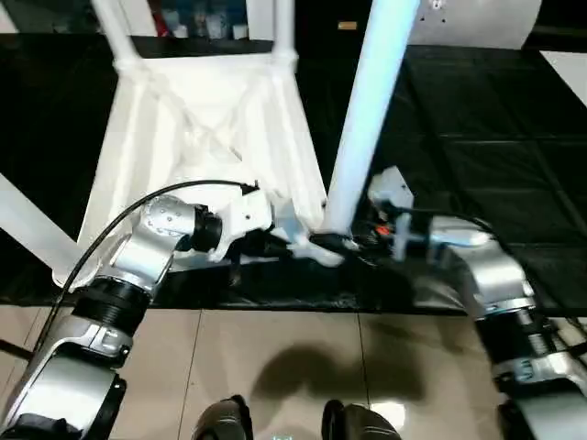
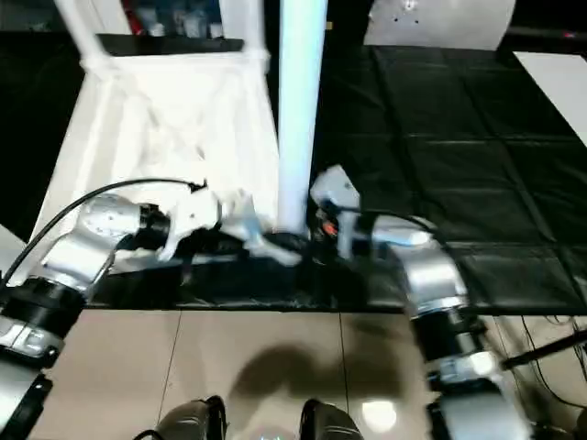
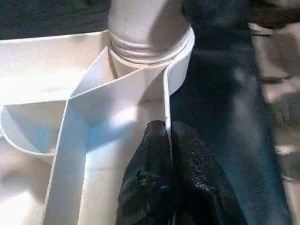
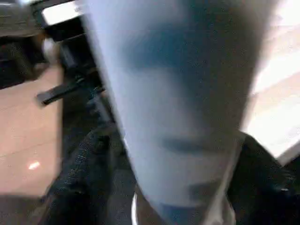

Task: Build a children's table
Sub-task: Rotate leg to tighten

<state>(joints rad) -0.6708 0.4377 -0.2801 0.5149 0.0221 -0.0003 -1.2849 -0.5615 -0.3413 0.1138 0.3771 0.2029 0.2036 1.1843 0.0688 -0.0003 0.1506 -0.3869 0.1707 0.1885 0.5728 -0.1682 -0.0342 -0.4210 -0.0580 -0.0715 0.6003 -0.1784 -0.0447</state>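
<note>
A black mat (image 1: 477,156) of square panels with visible seams covers most of the floor ahead. Its near edge runs straight across, and on the near side of that edge lies glossy beige tile (image 1: 275,357), crossed by thin grout lines and catching a bright spot of overhead light. A soft dark shadow falls on the tile near the mat's edge. A white sheet (image 1: 569,73) lies at the mat's far right corner. Beyond the mat's far edge the background is dark, with blurred red and blue items (image 1: 197,18) and a pale rounded shape (image 1: 477,23).
</note>
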